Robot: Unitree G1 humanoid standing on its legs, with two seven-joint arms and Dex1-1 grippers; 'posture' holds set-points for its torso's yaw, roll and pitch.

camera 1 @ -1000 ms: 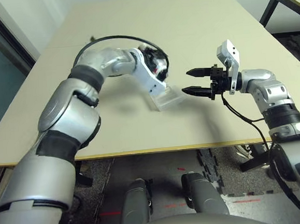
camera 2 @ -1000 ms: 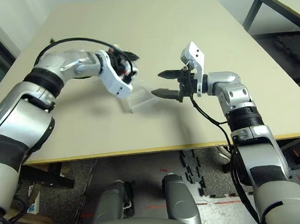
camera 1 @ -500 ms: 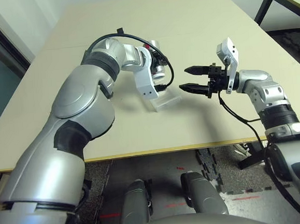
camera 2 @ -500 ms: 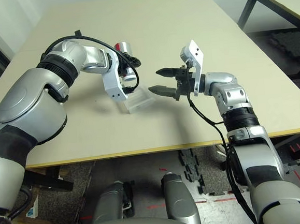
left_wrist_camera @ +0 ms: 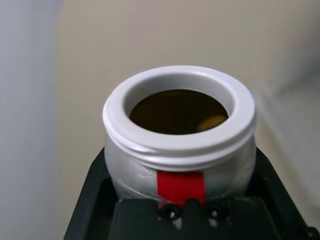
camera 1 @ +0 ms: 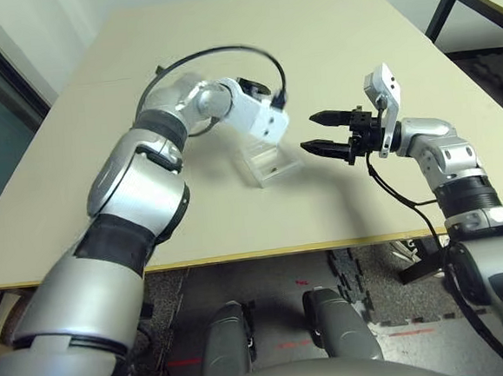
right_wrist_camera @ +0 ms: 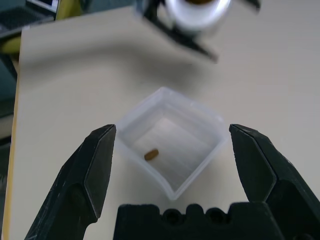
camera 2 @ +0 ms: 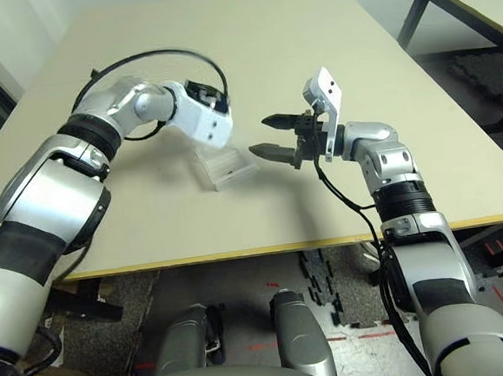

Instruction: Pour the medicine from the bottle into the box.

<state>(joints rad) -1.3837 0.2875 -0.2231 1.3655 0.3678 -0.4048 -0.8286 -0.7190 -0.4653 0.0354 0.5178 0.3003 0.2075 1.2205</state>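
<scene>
Rolling upright since a second ago, the left hand [left_wrist_camera: 182, 212] is clamping the bottle [left_wrist_camera: 180, 145] above the box [right_wrist_camera: 170, 150], now holding the medicine [right_wrist_camera: 151, 154]; the right hand [right_wrist_camera: 170, 165] is waiting beside it, fingers apart.

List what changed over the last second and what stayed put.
The left end effector, shut on the bottle, rolled its wrist and stayed above the box; the bottle's open mouth now shows no pellet. The medicine lies in the box. The right end effector stayed open beside the box, which did not move on the table.
</scene>
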